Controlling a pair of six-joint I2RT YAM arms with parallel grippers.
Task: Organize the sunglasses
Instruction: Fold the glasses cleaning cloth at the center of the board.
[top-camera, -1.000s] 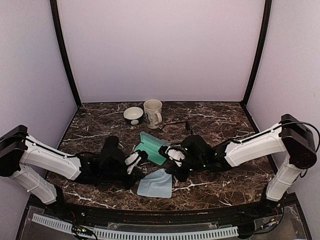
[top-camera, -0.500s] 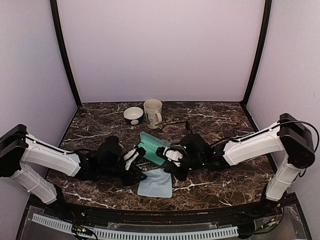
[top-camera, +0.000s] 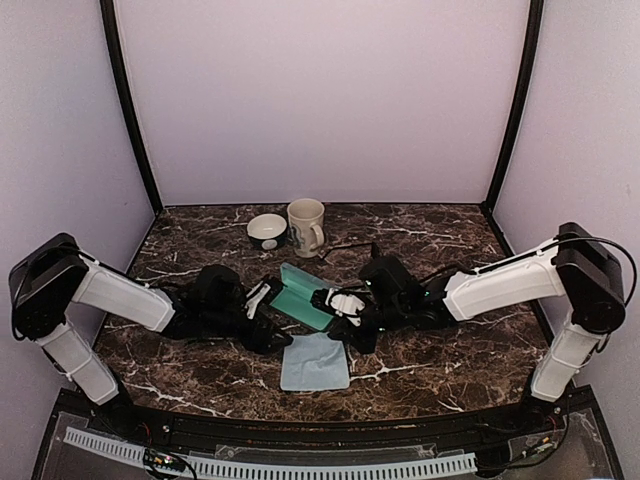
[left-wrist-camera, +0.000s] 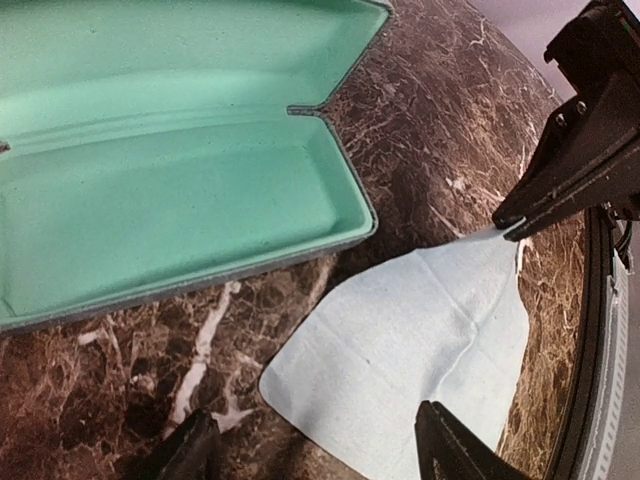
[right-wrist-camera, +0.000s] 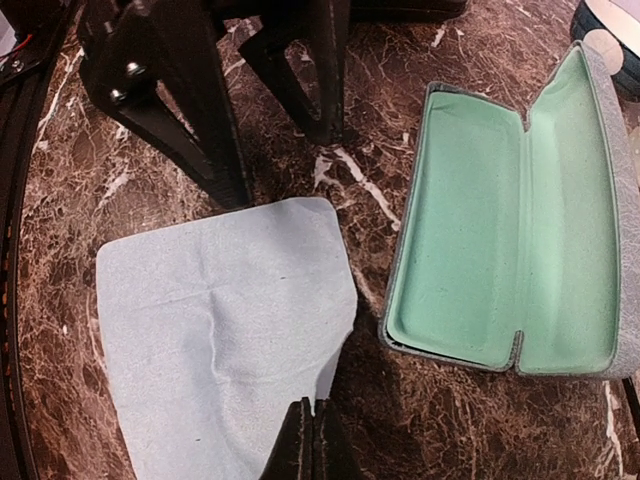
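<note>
The blue cloth (right-wrist-camera: 215, 330) lies flat on the table (top-camera: 450, 235) nearest the arms. The R gripper (right-wrist-camera: 312, 420) is pinched tight on its corner, prob. to shift it, and the L gripper (left-wrist-camera: 315, 430) hangs over it w/ fingers wide, holding nothing. Just beyond, the case (right-wrist-camera: 470, 230) lies open and empty, lining up, apparently ready for a pair. Farther back, thin wire sunglasses (top-camera: 350, 248) rest untouched beside the mug (top-camera: 306, 226) and bowl (top-camera: 267, 231); the thicker brown pair isn't visible.
</note>
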